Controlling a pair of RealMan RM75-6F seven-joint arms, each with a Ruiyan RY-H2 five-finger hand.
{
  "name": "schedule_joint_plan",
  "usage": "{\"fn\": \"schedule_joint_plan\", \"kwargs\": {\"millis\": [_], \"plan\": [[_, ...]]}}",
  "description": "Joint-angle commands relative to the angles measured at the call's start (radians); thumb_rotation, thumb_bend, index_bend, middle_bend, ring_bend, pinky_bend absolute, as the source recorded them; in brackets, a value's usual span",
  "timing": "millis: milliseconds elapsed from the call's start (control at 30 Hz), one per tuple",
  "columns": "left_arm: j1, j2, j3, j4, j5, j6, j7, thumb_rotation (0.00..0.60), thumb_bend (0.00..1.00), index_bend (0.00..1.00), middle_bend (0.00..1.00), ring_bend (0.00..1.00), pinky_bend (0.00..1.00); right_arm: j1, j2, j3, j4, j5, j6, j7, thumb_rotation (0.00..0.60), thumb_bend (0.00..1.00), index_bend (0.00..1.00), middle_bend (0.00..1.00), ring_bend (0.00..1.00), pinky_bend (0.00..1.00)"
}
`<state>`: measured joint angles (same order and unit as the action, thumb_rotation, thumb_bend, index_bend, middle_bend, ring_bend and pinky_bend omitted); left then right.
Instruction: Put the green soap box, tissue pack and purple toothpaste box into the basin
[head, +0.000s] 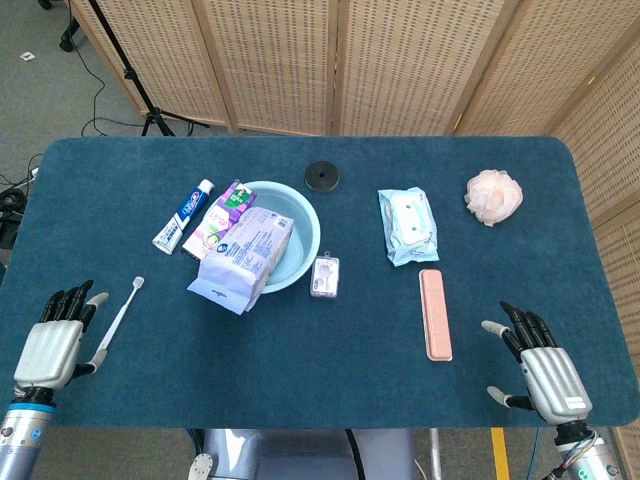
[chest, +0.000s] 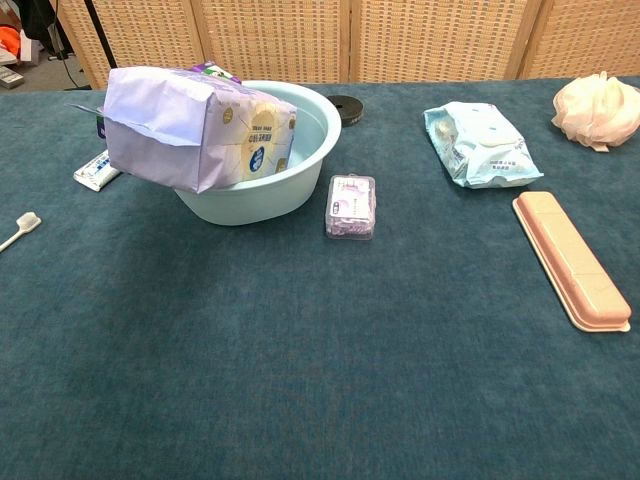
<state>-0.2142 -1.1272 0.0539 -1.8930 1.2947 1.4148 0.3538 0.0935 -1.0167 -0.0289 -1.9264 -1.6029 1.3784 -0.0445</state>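
The left hand (head: 52, 340) rests near the front left corner of the blue table (head: 300, 370), fingers spread and holding nothing; the right hand (head: 543, 362) sits near the front right corner, likewise spread and empty. Neither shows in the chest view.

The light blue basin (head: 300, 240) stands left of centre. The tissue pack (head: 243, 258), a pale lilac pack with a small round blue emblem and lettering too small to read, lies tilted over the basin's front left rim, one end inside and the other overhanging the table. The purple toothpaste box (head: 220, 217), white and pink with a purple and green end, leans at the basin's left rim, partly hidden behind the tissue pack; whether it rests in the basin or against its outside is hard to tell. No green soap box can be made out with certainty.

Just left of that box lies a toothpaste tube (head: 184, 216) in blue, white and red, its logo seemingly Crest. A white toothbrush (head: 120, 316) lies beside the left hand. A small clear case (chest: 351, 205) with purple contents sits just right of the basin. Further right are a pale blue wipes pack (chest: 480, 143), a long pink case (chest: 572, 258), and a peach bath pouf (chest: 596, 108). A black round disc (head: 322, 175) lies behind the basin.
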Motion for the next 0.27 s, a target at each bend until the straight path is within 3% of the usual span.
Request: {"fn": "schedule_joint_plan", "kwargs": {"millis": [33, 267], "plan": [[0.008, -0.001, -0.003, 0.004, 0.012, 0.007, -0.005, 0.6, 0.27, 0.16, 0.0, 0.0, 0.0, 0.003, -0.005, -0.001, 0.0, 0.0, -0.006, -0.004, 0.6, 0.09, 0.19, 0.0, 0.0, 0.02], [0.021, 0.007, -0.017, 0.005, 0.006, 0.014, -0.013, 0.6, 0.27, 0.16, 0.0, 0.0, 0.0, 0.007, -0.013, -0.01, -0.004, -0.004, -0.02, -0.021, 0.6, 0.1, 0.19, 0.0, 0.0, 0.02]]}}
